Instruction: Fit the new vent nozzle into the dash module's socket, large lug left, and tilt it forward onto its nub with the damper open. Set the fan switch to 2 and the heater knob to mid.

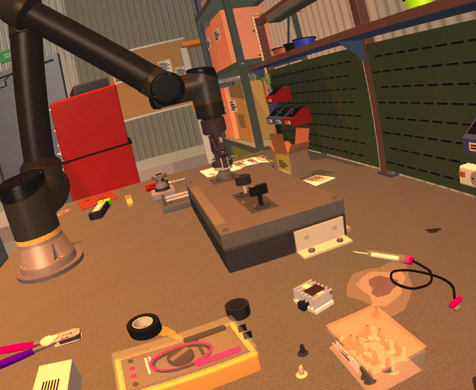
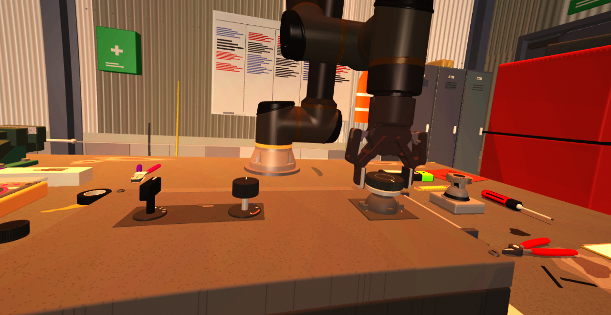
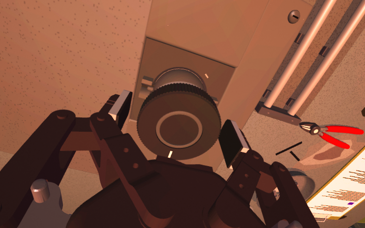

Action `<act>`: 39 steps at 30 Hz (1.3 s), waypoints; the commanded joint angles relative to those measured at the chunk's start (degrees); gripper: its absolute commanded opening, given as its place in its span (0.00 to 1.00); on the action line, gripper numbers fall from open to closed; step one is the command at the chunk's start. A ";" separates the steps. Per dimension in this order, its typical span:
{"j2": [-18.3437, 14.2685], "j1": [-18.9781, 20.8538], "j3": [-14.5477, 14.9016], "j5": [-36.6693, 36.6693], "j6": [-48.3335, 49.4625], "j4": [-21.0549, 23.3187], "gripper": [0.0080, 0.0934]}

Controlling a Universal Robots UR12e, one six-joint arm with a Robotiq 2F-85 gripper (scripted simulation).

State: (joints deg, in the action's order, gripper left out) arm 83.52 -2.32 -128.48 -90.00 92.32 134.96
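Note:
The vent nozzle [image 3: 178, 124] [image 2: 382, 185] stands in the socket on the dash module [image 1: 263, 210], its knurled black ring on top, and my open gripper [image 3: 178, 124] [image 2: 383, 176] straddles that ring and holds nothing. A white tick on the ring's rim points toward my wrist. Further along the module stand the heater knob [image 2: 245, 188] [image 1: 242, 181] on its thin stem and the black fan switch lever [image 2: 150, 191] [image 1: 258, 191]. A small grey fixture with a square base sits on the bench beside the module.
Two metal rails [image 3: 306, 56] run beside the module's edge, close to the socket. Red-handled pliers [image 2: 538, 249] and a red screwdriver [image 2: 508, 202] lie on the bench nearby. A red cabinet [image 1: 93, 140] stands behind. Tape, a multimeter [image 1: 188, 361] and a parts box [image 1: 375, 340] lie at the bench's other end.

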 commanded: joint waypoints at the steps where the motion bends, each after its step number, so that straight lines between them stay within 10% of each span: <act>1: 0.02 0.00 0.04 0.00 0.00 0.02 0.98; 10: 0.02 0.00 0.04 0.00 0.00 0.02 0.97; 39: 0.02 0.00 0.04 0.00 0.00 0.02 0.29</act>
State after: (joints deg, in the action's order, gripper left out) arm 83.55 -2.31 -128.46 -89.99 92.32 134.96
